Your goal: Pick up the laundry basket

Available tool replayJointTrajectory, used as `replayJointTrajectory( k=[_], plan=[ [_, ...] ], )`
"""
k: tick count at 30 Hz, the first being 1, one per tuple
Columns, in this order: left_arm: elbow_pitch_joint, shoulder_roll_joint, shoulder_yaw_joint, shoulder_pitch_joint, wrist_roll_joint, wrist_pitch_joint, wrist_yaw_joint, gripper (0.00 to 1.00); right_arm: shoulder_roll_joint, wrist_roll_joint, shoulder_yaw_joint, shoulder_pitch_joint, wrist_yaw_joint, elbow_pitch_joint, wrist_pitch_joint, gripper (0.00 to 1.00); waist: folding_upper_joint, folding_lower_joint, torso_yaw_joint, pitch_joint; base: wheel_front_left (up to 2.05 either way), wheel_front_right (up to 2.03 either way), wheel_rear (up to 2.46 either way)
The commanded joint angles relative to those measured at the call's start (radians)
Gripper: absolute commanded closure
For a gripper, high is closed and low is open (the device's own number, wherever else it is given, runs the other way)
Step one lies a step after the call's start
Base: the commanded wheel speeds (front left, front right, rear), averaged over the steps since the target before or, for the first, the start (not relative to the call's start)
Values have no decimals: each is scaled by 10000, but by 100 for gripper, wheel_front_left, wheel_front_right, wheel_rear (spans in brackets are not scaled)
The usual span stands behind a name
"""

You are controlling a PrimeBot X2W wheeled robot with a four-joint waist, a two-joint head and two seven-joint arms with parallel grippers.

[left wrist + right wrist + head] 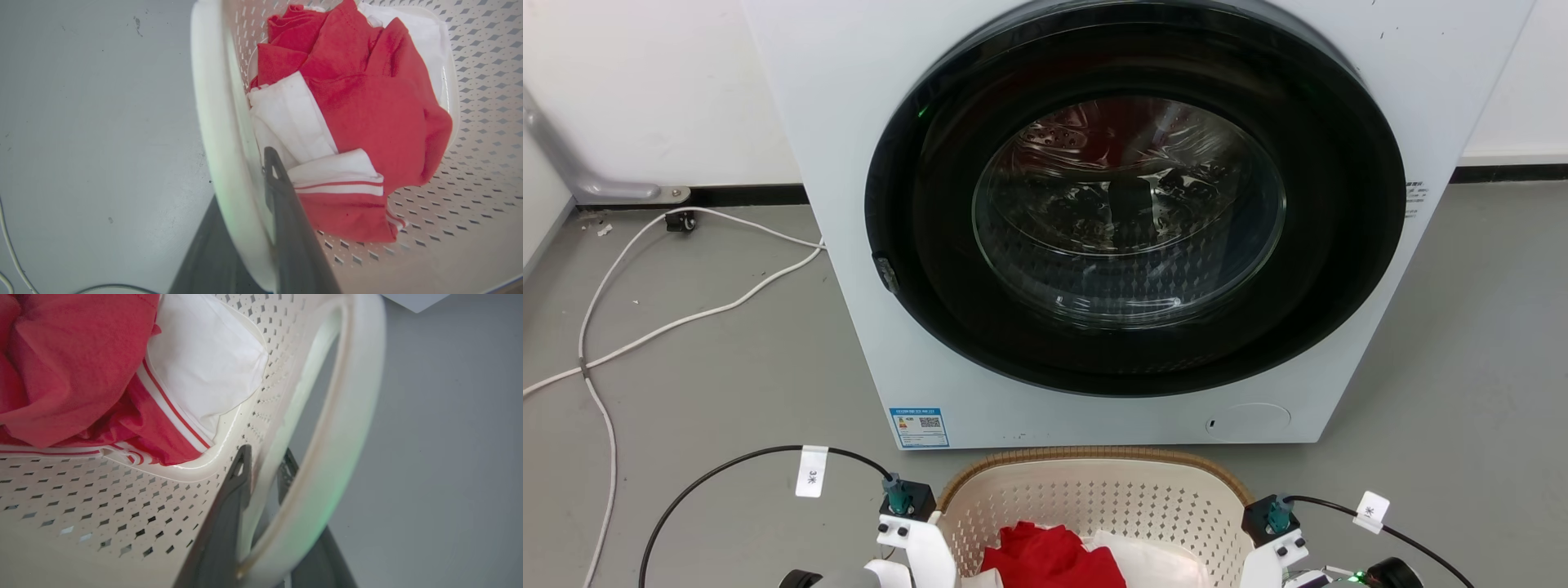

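Note:
The laundry basket (1094,490), cream with perforated sides and a brown woven rim, stands on the grey floor right in front of the washing machine. It holds a red garment (367,102) and white cloth (204,363). My left gripper (244,175) straddles the basket's left side: one dark finger (282,196) lies inside against the wall, the other is outside under the white handle, and the jaws are shut on it. At the basket's right side, my right gripper (265,453) is shut on the wall between the inside and the handle loop (343,437).
A white washing machine (849,163) with its round dark door (1135,204) shut rises just behind the basket. White cables (686,314) trail over the floor at the left. Black cables (727,465) run from both wrists. Bare grey floor (1462,367) lies on either side.

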Motion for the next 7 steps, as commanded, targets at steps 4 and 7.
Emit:
replayJointTrajectory(
  k=[4, 7],
  plan=[
    [45, 229, -82, -209, -36, -133, -5, 100, -228, 50, 213, 1, 4, 136, 22, 100, -1, 0, 1, -5, 0, 0, 0],
    [47, 247, -129, -203, -89, -161, -5, 100, -238, 94, 280, -10, 4, 140, 12, 100, -1, 0, -4, 1, 0, 0, 0]
  ],
)
